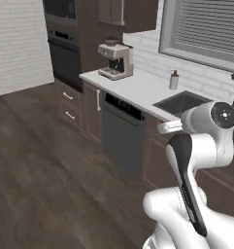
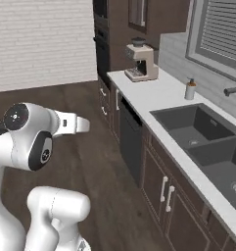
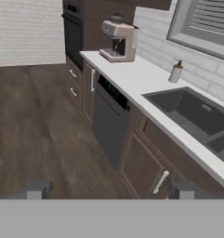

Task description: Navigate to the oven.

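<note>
Wood floor (image 1: 36, 160) running wide and bare toward a white brick wall (image 1: 16, 44) at the far left. Counter (image 1: 138, 87) stretching along the right, ending at a tall dark cabinet column. Oven (image 1: 65, 58) built into that column at the counter's far end, well apart from the robot: ahead and to the left in the left base view, dark door facing out over the floor, long axis of door and control strip horizontal. Also up at top centre in the right base view (image 2: 102, 46), and at the top, left of centre, in the hand view (image 3: 72, 30).

Between robot and oven, along the counter front: dishwasher (image 1: 122, 138), then a narrow cabinet door just beside the oven. On the counter: coffee machine (image 1: 116, 61) near the oven end, soap bottle (image 1: 174, 80) by the backsplash, sink (image 1: 181, 103) closest to the robot.

Arm folded up and tucked close over the base, elbow high, hand aimed forward and slightly down along the cabinet run. Gripper (image 3: 111, 189) with fingers (image 3: 37, 189) spread wide apart, nothing between them.

Judged: drive forward and leftward needed, with a turn to face the door squarely; most of the distance left. Open floor offers a clear lane; keep off the cabinet fronts.
</note>
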